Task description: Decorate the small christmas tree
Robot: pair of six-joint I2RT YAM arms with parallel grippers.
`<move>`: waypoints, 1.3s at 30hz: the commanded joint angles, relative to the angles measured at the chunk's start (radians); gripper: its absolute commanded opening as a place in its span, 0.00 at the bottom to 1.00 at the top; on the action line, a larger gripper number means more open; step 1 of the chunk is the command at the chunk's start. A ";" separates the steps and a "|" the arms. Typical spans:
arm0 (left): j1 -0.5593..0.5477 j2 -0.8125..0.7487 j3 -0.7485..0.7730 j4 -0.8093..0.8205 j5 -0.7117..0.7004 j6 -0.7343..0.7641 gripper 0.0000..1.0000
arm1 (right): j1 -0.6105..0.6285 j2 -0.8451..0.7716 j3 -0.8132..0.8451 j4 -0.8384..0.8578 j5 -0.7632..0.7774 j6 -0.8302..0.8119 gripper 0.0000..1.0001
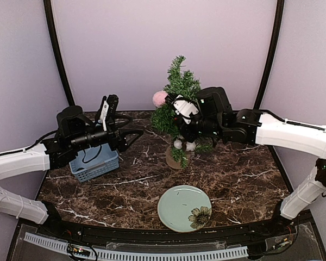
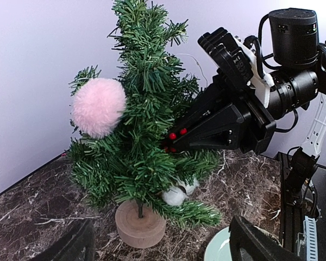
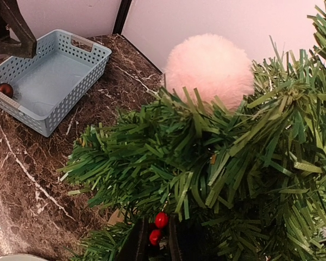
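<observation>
So the small christmas tree (image 1: 180, 84) stands upright on its wooden stump (image 2: 139, 225) at about 12 o'clock on the bench (image 1: 244, 174), long axis straight up and down. The right gripper (image 3: 155, 242) is buried in the branches around mid-height. It comes in from the tree's 3 o'clock side with its fingers pointing toward 9 o'clock. The jaws are narrow, with a little sprig of red berries (image 3: 161, 219) pinched between the tips. How firm that pinch is, nobody could say from these views.

That's the relation that matters: the berries sit inside the foliage, and the gripper lies roughly level, crossways to the upright trunk. Best guess is the right arm has to let go and back out toward 3 o'clock without dragging branches or tipping the tree.

A pink pompom (image 1: 160, 98) is already sitting on the 9 o'clock side, just above the berries.

The left gripper (image 1: 109, 104) is spread wide and holding nothing. It sits off at 9 o'clock from the tree, well apart, above the blue basket (image 1: 92, 171), where a dark red ball (image 3: 5, 89) lies in a corner. So the right arm is the nearer one by far.
</observation>
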 commanded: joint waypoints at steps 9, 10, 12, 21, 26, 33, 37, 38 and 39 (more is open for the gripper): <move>0.016 -0.022 0.021 -0.049 -0.038 -0.041 0.88 | 0.010 -0.089 -0.009 0.066 -0.053 0.020 0.33; 0.019 -0.025 0.024 -0.058 -0.044 -0.056 0.88 | 0.010 -0.098 -0.013 0.073 -0.066 0.020 0.35; 0.025 -0.026 0.040 -0.102 -0.086 -0.084 0.89 | 0.010 -0.121 -0.031 0.090 -0.102 0.020 0.40; 0.129 0.073 0.289 -0.695 -0.388 -0.272 0.91 | -0.001 -0.215 -0.126 0.196 -0.177 0.038 0.73; 0.267 0.121 0.370 -0.997 -0.505 -0.444 0.90 | -0.043 -0.231 -0.148 0.210 -0.223 0.078 0.78; 0.370 0.218 0.419 -1.292 -0.638 -0.662 0.89 | -0.102 -0.285 -0.208 0.274 -0.276 0.128 0.80; 0.399 0.273 0.409 -1.360 -0.631 -0.764 0.86 | -0.121 -0.316 -0.234 0.285 -0.276 0.135 0.81; 0.407 0.280 0.404 -1.360 -0.615 -0.776 0.86 | -0.124 -0.324 -0.244 0.288 -0.273 0.137 0.81; 0.411 0.296 0.396 -1.357 -0.609 -0.799 0.86 | -0.127 -0.330 -0.251 0.291 -0.271 0.138 0.81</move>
